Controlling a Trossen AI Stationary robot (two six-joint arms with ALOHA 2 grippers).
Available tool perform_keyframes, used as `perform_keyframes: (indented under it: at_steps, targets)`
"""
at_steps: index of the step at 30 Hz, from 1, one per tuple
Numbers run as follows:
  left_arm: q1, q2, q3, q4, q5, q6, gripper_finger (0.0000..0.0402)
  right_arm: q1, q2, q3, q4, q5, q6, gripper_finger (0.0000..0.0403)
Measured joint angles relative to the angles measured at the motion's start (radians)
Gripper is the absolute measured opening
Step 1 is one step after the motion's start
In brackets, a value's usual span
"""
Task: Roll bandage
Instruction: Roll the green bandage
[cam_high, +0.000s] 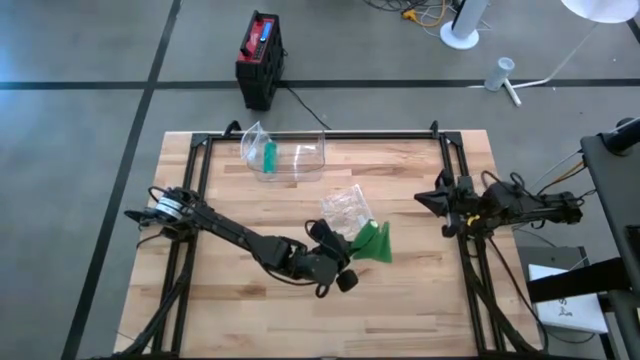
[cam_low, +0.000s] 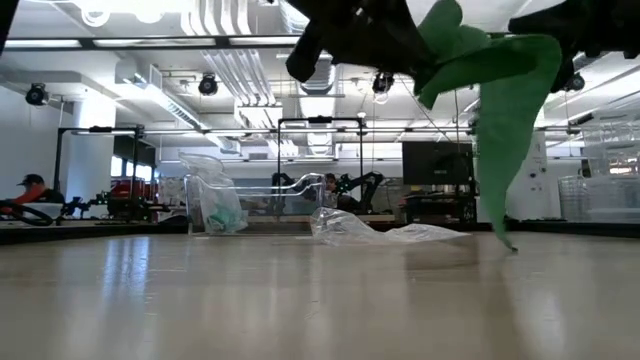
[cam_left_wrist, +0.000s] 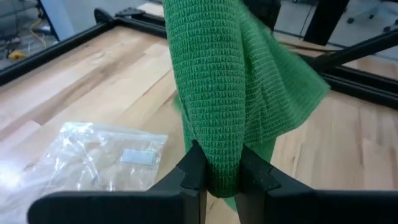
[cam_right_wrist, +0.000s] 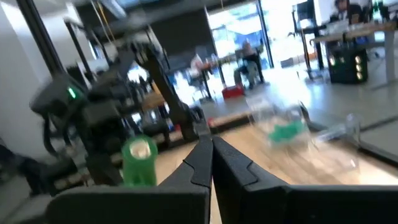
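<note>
The green bandage (cam_high: 372, 242) is a partly rolled strip of ribbed elastic cloth near the table's middle, right of centre. My left gripper (cam_high: 350, 258) is shut on it and reaches in from the table's left. In the low view the bandage (cam_low: 500, 120) hangs from the gripper at the picture's top and narrows to a tip near the tabletop. My right gripper (cam_high: 425, 198) waits at the table's right edge, shut (cam_right_wrist: 210, 149), holding nothing. My left gripper pinches a rolled, several-layered part of the bandage (cam_left_wrist: 217, 165) between its two fingers (cam_left_wrist: 193, 171). The fingers come from the table's left, slanting a little downward. The cloth fans out beyond them and hangs slack, its lower tip (cam_low: 510, 244) down at the tabletop; whether it touches there, I cannot tell.
A crumpled clear plastic bag (cam_high: 348, 208) lies just beyond the bandage. A clear plastic container (cam_high: 290, 158) with a green item (cam_high: 269, 153) inside stands at the far edge. A black frame (cam_high: 320, 135) borders the wooden table. Bare wood lies toward the near edge.
</note>
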Motion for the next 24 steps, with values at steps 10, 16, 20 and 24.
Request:
perform_keyframes:
  at_steps: [10,16,20,24]
  targets:
    - [0.005,0.0,-0.008,0.034,-0.05,0.114,0.0043,0.0,0.022,-0.008,0.062,-0.012,0.045,0.0002]
    - [0.02,0.0,-0.016,0.026,-0.05,0.225,0.0043,0.003,0.216,0.004,0.085,-0.092,-0.004,0.0029]
    - [0.034,0.0,-0.016,-0.012,-0.048,0.284,0.0043,0.009,0.394,0.092,0.086,-0.139,-0.135,0.0078]
    - [0.046,0.0,-0.016,-0.1,-0.047,0.329,0.0043,0.009,0.53,0.211,0.037,-0.166,-0.273,0.0135]
